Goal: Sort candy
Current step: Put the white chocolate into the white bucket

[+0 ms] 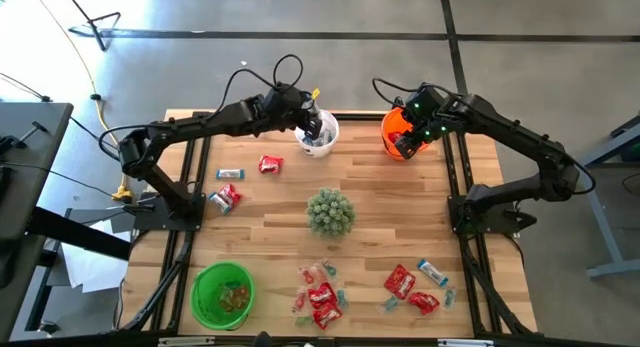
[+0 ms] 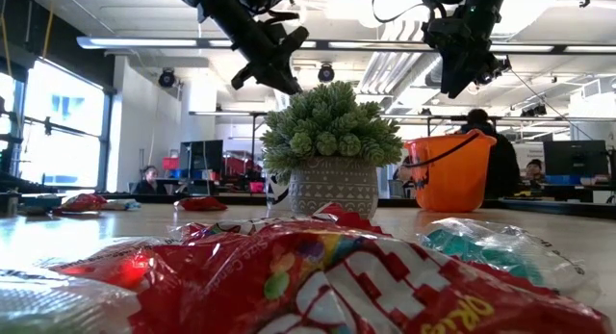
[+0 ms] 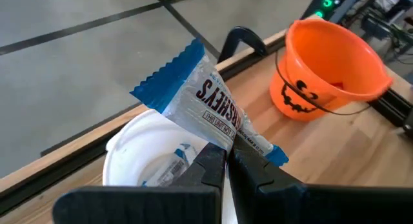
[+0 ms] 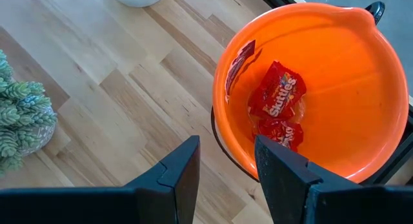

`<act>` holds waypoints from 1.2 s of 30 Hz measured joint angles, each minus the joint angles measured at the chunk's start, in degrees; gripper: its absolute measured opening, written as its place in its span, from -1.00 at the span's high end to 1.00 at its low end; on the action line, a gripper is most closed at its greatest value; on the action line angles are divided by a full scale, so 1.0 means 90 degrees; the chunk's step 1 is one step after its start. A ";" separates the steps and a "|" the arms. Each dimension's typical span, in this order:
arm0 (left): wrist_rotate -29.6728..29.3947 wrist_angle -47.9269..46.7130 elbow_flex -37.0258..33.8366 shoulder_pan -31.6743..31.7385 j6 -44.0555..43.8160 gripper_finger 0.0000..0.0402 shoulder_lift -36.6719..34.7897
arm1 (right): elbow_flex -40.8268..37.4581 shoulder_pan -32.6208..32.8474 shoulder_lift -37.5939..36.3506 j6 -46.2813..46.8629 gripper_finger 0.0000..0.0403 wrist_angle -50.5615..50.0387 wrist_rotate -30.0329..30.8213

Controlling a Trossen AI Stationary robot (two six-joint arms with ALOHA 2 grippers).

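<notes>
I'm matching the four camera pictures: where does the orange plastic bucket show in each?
High view: orange plastic bucket at the table's far edge, under the right gripper.
Low view: right of centre.
Left wrist view: upper right.
Right wrist view: right side.
Shared landmark: white bucket.

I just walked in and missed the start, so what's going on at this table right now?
Two robot arms are sorting candy into buckets. The left pincer is shut on a blue-and-white wrapped candy, holding it over the white bucket, which already has at least one similar piece inside. The right pincer is open above the orange bucket, where red Skittles packets lie. More candy is scattered on the table around a small potted plant.
</notes>
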 joint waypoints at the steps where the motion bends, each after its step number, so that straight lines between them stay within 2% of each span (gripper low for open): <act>1: 0.0023 0.0006 0.0000 0.0000 0.0038 0.99 0.0000 | 0.0000 0.0001 -0.0001 0.0000 0.28 0.0000 -0.0001; 11: 0.0062 0.0009 0.0000 0.0000 0.0155 0.98 0.0000 | -0.0002 -0.0002 -0.0002 -0.0001 0.28 0.0000 -0.0002; 21: 0.0013 0.0031 0.0000 0.0000 0.0161 0.62 0.0000 | 0.0000 -0.0002 0.0001 0.0002 0.28 0.0000 -0.0002; 29: -0.0089 -0.0051 0.0000 0.0000 0.0151 0.58 -0.0001 | 0.0000 0.0001 -0.0002 0.0002 0.28 0.0000 -0.0002; 33: 0.0287 -0.0889 0.0000 -0.0009 0.0130 0.58 -0.0047 | 0.0000 -0.0002 0.0000 0.0002 0.28 0.0000 0.0000; 36: 0.0678 -0.2115 -0.0005 -0.0045 -0.0224 0.58 -0.0091 | 0.0000 0.0000 -0.0001 0.0001 0.28 0.0000 0.0000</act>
